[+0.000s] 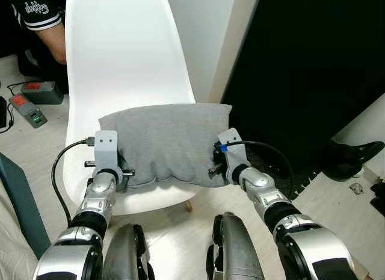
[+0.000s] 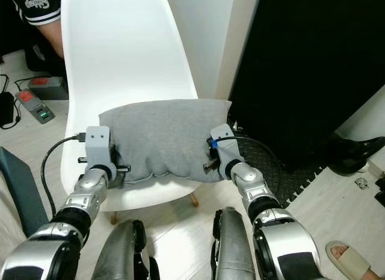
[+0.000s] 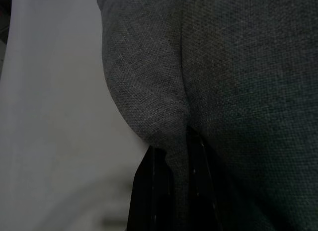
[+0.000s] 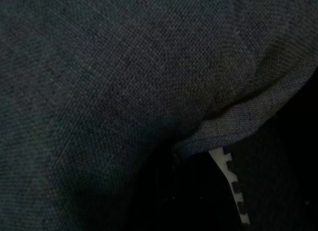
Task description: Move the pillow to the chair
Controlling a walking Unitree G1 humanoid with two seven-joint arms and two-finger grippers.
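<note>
Two claws (image 1: 123, 171) (image 1: 212, 165) flanking pillow (image 1: 165, 141), on chair (image 1: 120, 57)

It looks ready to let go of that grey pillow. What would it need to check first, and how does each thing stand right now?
1. Pillow over the seat of the chair: ok, though its right end juts past the seat edge.
2. Left gripper hold: ok, fingers pinch a fold of fabric.
3. Right gripper hold: cannot tell, the fingers are buried in cloth.
4. Pillow's weight resting on the seat: cannot tell.
5. Bystander's arm away from the seat: ok, it is behind the chair back.
</note>
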